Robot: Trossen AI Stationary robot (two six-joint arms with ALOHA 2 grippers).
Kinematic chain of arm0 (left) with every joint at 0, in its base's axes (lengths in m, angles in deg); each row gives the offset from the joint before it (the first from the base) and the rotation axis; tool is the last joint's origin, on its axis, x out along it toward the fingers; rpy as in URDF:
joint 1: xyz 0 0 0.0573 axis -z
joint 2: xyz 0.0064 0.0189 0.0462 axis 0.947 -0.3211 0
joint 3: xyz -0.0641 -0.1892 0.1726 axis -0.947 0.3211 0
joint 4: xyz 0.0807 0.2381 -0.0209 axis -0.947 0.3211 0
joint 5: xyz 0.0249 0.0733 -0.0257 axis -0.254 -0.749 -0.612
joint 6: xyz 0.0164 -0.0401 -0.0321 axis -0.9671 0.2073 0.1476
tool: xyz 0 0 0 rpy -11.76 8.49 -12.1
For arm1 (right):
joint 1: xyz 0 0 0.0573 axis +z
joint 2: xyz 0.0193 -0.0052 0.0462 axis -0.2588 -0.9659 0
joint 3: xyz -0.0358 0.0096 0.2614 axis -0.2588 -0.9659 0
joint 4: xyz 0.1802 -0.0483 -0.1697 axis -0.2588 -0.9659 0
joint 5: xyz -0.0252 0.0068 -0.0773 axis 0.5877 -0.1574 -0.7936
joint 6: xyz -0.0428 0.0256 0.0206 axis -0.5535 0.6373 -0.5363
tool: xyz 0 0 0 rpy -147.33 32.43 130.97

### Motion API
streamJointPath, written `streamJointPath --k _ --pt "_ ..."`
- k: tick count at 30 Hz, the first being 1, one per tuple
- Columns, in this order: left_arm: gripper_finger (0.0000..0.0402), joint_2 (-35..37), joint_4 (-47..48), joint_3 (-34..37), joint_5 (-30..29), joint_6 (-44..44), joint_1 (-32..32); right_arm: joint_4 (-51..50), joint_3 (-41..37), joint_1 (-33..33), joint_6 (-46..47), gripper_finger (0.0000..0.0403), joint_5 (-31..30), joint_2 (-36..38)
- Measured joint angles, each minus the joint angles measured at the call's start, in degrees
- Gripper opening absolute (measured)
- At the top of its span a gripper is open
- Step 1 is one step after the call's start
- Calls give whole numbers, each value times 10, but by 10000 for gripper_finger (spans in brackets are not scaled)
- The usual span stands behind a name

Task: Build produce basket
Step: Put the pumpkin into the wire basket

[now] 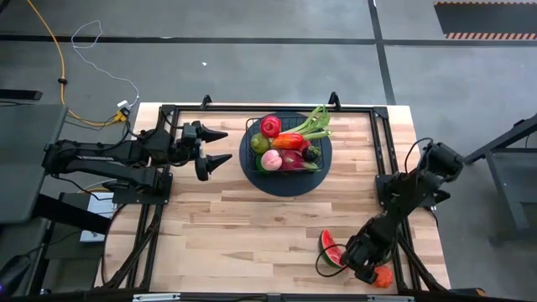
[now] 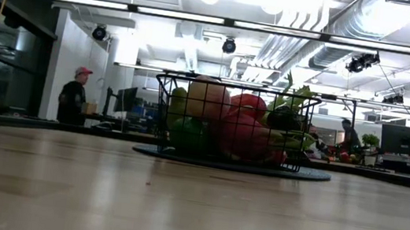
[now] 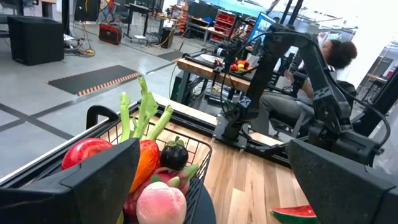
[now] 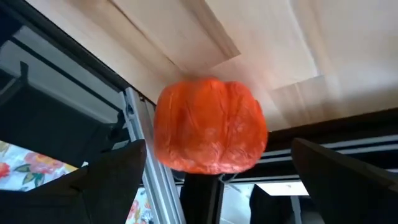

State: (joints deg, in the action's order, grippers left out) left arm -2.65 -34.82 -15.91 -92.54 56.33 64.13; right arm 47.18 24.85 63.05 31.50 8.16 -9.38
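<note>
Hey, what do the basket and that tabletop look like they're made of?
The basket looks like thin black metal wire, probably coated: an open grid you can see the fruit through. The tabletop looks like light wood planks with a smooth, slightly glossy finish; visible seams and grain, and a soft sheen in the low view.

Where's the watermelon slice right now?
In the high view the watermelon slice lies on the table's near right part, outside the basket, just left of the open right gripper, which has an orange fruit at its fingertips.
</note>
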Motion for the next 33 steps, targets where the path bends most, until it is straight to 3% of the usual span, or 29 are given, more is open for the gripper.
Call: streamJointPath --k 16,26,33 --pt "397 0 0 0 0 0 0 46 0 40 0 390 8 -74" --pt "397 0 0 0 -10 0 0 47 0 42 -1 387 14 -81" --pt "397 0 0 0 -10 0 0 47 0 42 -18 323 42 -81"
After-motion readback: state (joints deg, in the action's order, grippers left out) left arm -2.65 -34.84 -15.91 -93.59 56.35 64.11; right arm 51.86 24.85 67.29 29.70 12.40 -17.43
